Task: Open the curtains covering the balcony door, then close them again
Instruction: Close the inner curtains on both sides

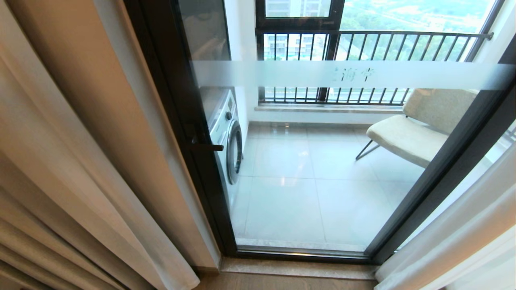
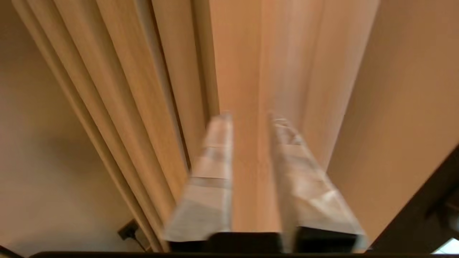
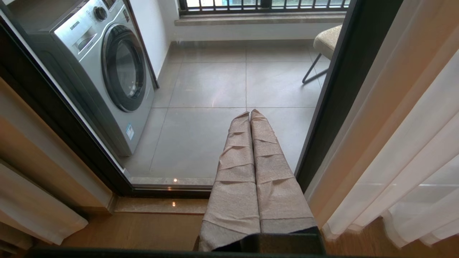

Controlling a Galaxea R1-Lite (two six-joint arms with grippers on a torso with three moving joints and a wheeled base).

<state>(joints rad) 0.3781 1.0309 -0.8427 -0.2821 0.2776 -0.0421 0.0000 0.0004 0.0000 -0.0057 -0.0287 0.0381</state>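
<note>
From the head view, the curtains (image 1: 80, 161) hang drawn apart in heavy beige pleats on the left, edged with a thin white sheer, and a second translucent sheer panel (image 1: 455, 233) falls at the right. Between them the balcony door (image 1: 193, 133) stands uncovered: clear glass in thick black frames, crossed by a frosted band (image 1: 350, 75) with faint characters. Through it show a silver washing machine (image 1: 227, 137), glossy pale floor tiles (image 1: 310, 189), a cream padded chair (image 1: 407, 137) and a black-barred railing (image 1: 363, 44). Neither arm appears here.

In the left wrist view, the left gripper (image 2: 251, 118) points into the woven beige folds, its wrapped fingers (image 2: 211, 179) standing a little apart with nothing between them; the picture is blurred.

In the right wrist view, the right gripper (image 3: 250, 114) has its cloth-wrapped fingers pressed together, empty, aimed at the door glass between the washing machine and the sheer.
</note>
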